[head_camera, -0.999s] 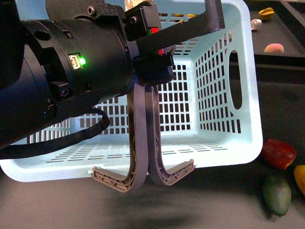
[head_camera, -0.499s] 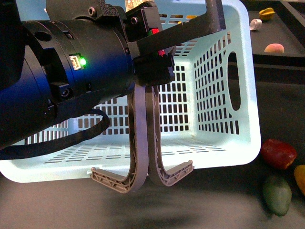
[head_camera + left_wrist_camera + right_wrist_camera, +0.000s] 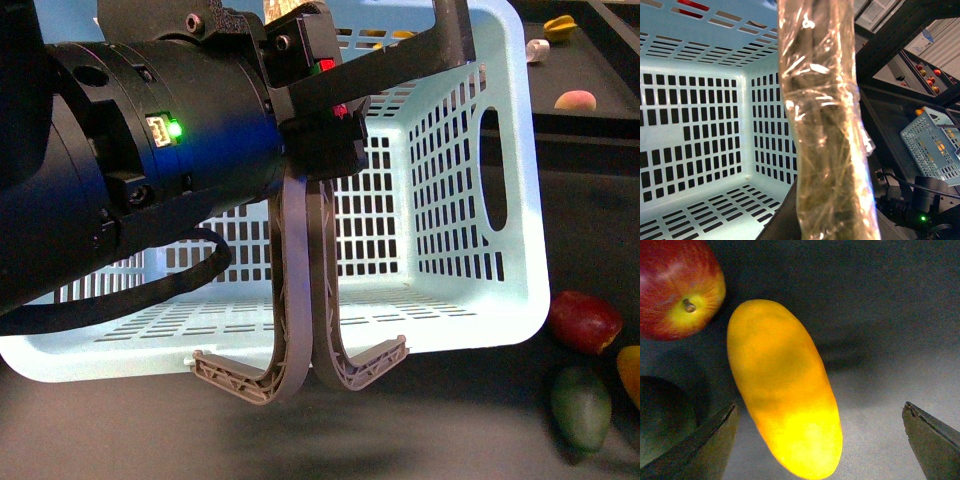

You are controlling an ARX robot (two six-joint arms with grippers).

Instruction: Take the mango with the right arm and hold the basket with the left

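The mango (image 3: pixel 782 385) lies on the dark tabletop (image 3: pixel 900 315) directly below the right gripper (image 3: pixel 812 445). Its jaws stand wide apart and hold nothing, and the fruit lies between them, closer to one finger than the other. In the front view only a sliver of the mango (image 3: pixel 630 375) shows at the right edge, just beside the green fruit (image 3: pixel 580 408) and near the red fruit (image 3: pixel 585 322), to the right of the basket (image 3: pixel 520 150). Its skin looks smooth and glossy, so it is probably slippery and firm, with some weight to it, and likely to bruise if squeezed hard. The safest hold seems to be across the broad middle of its length, not the tapered end, where the pads could slide off. The red fruit (image 3: pixel 675 285) is almost touching its upper end and the green fruit (image 3: pixel 660 415) is close by, so the nearer finger has little room. The left gripper (image 3: pixel 320 150) appears clamped on the basket's handle, its two ribbed fingers pressed nearly together, with the basket tipped so that its open top faces the camera. In the left wrist view the film-wrapped basket handle crosses the frame, and the jaws' closure cannot be read there. The basket (image 3: pixel 690 125) looks light but flexible, and its inside shows nothing in it. Farther off, a second pale crate (image 3: pixel 935 140) holds a few small orange things too small to identify.
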